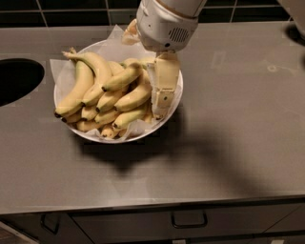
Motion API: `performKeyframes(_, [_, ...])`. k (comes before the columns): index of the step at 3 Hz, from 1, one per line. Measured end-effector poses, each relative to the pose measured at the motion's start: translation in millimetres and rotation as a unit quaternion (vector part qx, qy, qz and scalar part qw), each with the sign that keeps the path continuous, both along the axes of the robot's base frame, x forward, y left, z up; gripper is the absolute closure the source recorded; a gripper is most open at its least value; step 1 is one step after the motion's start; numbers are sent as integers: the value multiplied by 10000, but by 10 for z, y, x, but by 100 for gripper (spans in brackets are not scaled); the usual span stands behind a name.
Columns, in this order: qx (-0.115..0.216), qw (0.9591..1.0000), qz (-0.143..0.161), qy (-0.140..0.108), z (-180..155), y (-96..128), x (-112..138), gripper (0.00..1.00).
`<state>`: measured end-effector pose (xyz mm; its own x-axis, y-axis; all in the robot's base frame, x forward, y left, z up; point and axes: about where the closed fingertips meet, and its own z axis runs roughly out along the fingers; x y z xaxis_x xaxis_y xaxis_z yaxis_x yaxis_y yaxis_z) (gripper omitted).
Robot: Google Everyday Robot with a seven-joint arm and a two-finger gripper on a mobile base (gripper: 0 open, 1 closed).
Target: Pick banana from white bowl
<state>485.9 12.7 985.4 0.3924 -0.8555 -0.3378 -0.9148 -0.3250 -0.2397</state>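
Note:
The white bowl [90, 138] stands left of centre on the grey counter, lined with crinkled white paper [114, 38] that sticks out past its rim. It holds several yellow bananas. A shortish curved banana [123, 78] with a dark tip lies on top near the middle. Longer bananas with greenish stems [81, 90] lie on the left side. My gripper [160, 108] hangs from the white arm housing [164, 21] and reaches down over the right side of the bowl, just right of the top banana and above the bananas there.
A dark round opening [14, 78] is cut into the counter at the far left. A pale part of a robot arm [296, 10] shows at the top right corner. Drawers with handles [189, 221] run below the counter's front edge.

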Motion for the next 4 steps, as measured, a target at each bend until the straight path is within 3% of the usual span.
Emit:
performKeyframes(1, [0, 10000, 1, 0, 0, 1, 1, 0])
performKeyframes(3, [36, 9994, 311, 128, -84, 220, 159, 28])
performKeyframes(4, [45, 9990, 404, 177, -120, 288, 219, 31])
